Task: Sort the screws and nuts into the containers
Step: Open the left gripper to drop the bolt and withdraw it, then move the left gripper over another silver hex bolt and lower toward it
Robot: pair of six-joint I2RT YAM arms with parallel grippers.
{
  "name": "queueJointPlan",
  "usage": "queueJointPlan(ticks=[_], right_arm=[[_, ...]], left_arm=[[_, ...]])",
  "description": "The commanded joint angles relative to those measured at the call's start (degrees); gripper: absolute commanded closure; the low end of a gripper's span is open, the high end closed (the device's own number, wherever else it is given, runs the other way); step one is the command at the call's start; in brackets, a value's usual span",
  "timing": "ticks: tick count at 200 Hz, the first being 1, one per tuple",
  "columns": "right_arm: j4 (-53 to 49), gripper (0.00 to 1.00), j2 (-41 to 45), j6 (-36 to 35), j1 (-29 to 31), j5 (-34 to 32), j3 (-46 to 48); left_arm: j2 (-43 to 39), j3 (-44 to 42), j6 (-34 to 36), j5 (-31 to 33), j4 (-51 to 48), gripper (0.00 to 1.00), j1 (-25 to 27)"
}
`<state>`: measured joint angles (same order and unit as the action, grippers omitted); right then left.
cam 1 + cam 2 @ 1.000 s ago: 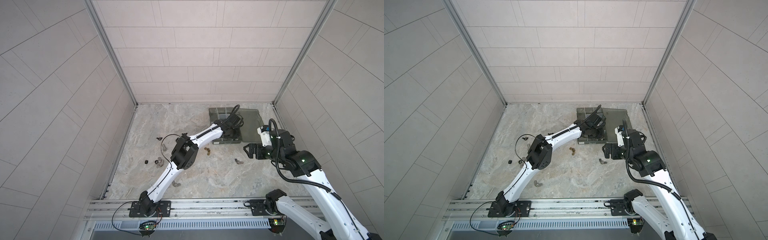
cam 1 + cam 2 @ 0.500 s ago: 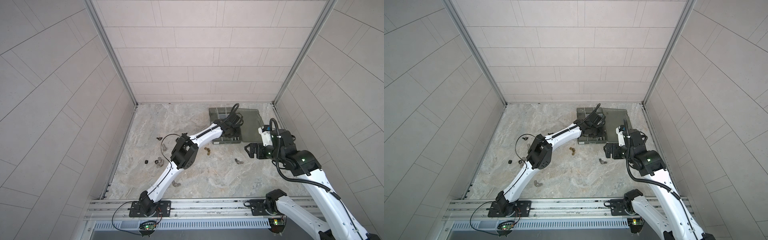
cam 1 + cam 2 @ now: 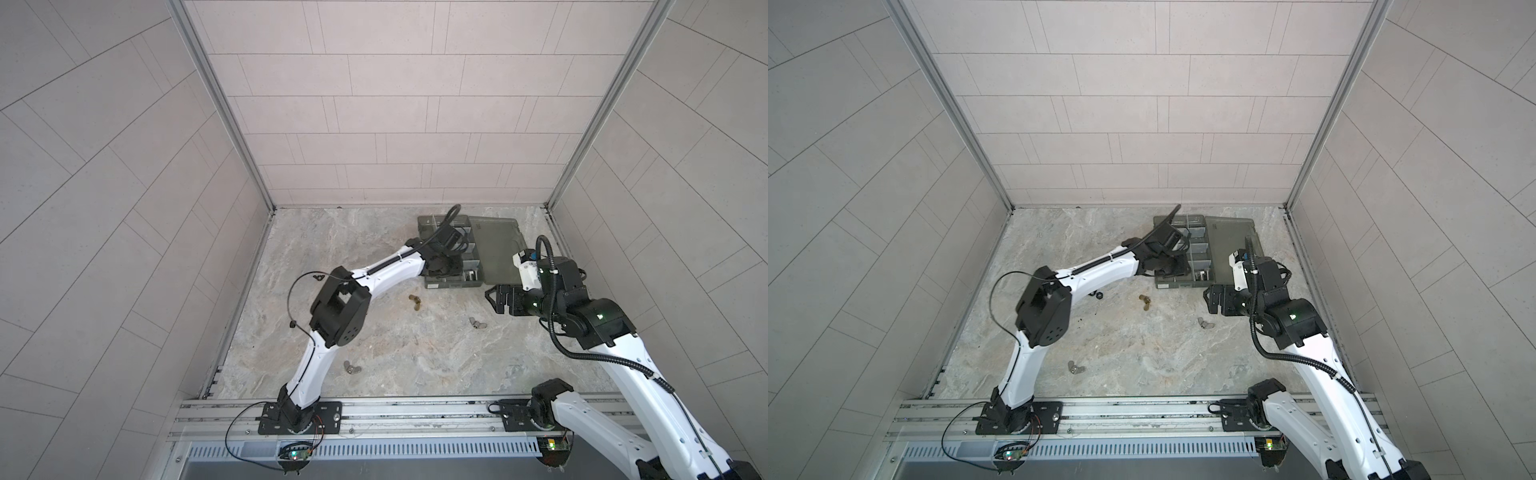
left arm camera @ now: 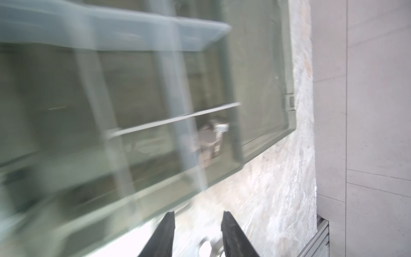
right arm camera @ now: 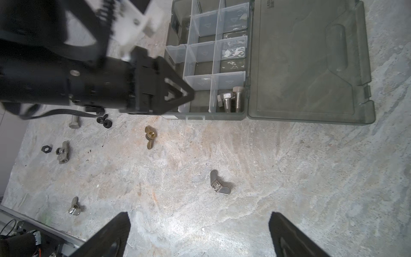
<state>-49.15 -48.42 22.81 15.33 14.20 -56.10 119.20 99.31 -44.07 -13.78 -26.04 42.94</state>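
Since a second ago the right gripper [image 5: 199, 214] has hardly shifted, while the left gripper [image 4: 197, 219] has moved left above the organizer box. The left jaws stand apart with nothing between them; the right jaws are spread wide and empty. Two hex bolts [image 5: 231, 100] already lie in the front compartment next to the open lid [image 5: 311, 66]. A third bolt [image 5: 74, 122] rests on the floor off the box's opposite front corner, beyond the left arm. Nearest the right gripper is a silver wing nut [image 5: 219, 185], out in front of the box's front wall. Its wings run slantwise away from that wall, so jaws closing parallel to the wall would likely pinch its narrow middle. A brass wing nut lies nearer the wall, between the two arms.
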Motion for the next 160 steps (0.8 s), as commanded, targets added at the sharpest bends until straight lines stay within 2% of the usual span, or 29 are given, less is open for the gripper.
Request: queueJointPlan(ticks=[1, 37, 85, 114, 160], right_arm=[[2.95, 0.01, -0.95, 1.66, 0.50, 2.96, 0.64], [5.16, 0.01, -4.83, 2.12, 6.06, -1.38, 0.55], [10.44, 0.01, -12.56, 3.92, 10.88, -3.53, 0.72], [11.11, 0.01, -15.75, 4.01, 14.07, -4.71, -1.81], [10.77, 0.01, -16.79, 3.88, 15.38, -5.57, -3.78]], left_arm=[[-10.92, -12.36, 1.61, 4.47, 0.23, 0.59, -6.19], [-26.94, -32.14, 3.75, 9.22, -2.14, 0.58, -15.47], [-39.76, -47.09, 3.37, 15.16, -3.47, 0.58, -25.23], [-40.24, -48.16, 4.25, 15.39, -5.04, 0.57, -30.21], [-34.35, -46.34, 4.19, 15.79, -7.24, 0.58, -34.60]])
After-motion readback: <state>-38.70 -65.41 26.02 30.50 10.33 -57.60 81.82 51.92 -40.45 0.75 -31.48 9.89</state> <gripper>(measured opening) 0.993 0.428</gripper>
